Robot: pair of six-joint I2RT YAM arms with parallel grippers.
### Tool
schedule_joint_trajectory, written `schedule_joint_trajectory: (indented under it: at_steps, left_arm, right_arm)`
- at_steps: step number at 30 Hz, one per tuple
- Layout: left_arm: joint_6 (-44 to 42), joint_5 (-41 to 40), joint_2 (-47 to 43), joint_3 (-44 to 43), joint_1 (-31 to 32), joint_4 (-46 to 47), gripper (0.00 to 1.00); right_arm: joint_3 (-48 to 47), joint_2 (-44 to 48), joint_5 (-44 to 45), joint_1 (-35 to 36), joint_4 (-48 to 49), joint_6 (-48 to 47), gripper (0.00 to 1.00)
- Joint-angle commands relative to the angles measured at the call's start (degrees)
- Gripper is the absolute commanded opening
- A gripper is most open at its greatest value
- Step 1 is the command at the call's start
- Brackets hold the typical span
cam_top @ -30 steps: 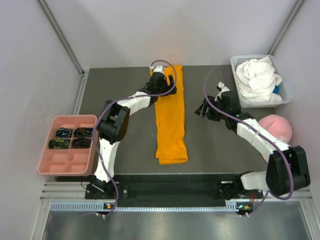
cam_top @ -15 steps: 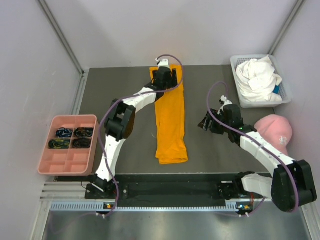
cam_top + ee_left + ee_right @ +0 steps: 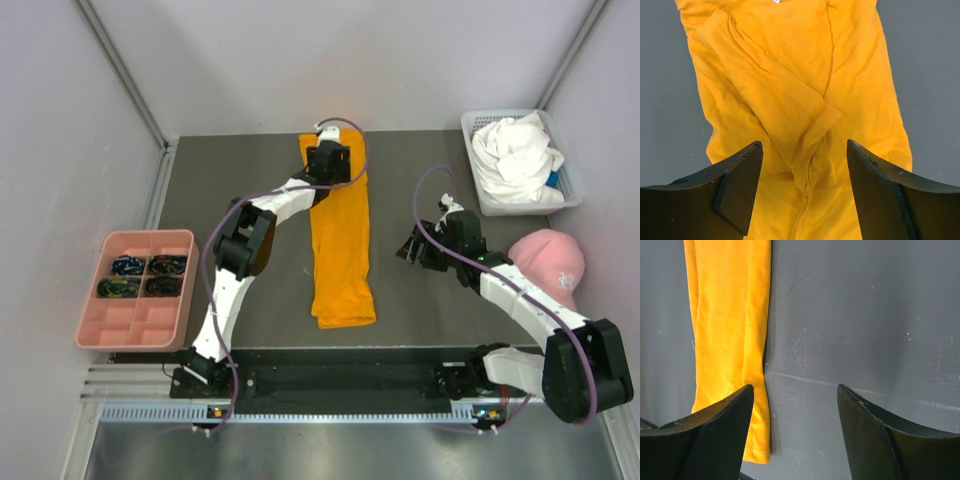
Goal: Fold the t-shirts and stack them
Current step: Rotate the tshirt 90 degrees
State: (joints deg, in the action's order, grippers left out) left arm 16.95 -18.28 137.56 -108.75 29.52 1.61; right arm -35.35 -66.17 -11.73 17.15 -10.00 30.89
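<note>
Two t-shirts show: one orange t-shirt (image 3: 342, 240) lies as a long narrow strip at the centre of the desk (image 3: 440, 310), and one white t-shirt (image 3: 515, 155) sits bunched in the single basket (image 3: 568, 196) at the upper right. Of two hands, the left hand (image 3: 328, 158) hangs over the strip's upper end, fingers spread and empty, and the right hand (image 3: 414, 246) stands open above bare desk right of centre. One pink cap (image 3: 555, 258) lies at the right edge, one pink tray (image 3: 135, 322) at the left.
</note>
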Motion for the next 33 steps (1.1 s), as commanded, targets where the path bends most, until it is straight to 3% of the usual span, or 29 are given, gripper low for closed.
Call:
schedule_joint_trajectory:
  at_steps: [1,14,33]
  left_arm:
    - [-1.0,-1.1,1.0,-1.1,-0.2,1.7,0.72]
    - [-1.2,-1.3,2.2,-1.7,-0.8,1.6,0.59]
    - [-1.6,-1.9,-1.2,0.7,-0.7,2.6,0.6]
  right_arm:
    - [-0.9,0.0,-0.1,0.6,1.6,-0.1,0.68]
    - [-0.5,-0.4,-0.1,0.6,1.6,0.0,0.68]
    - [0.3,-2.1,-1.1,0.6,3.4,0.3,0.68]
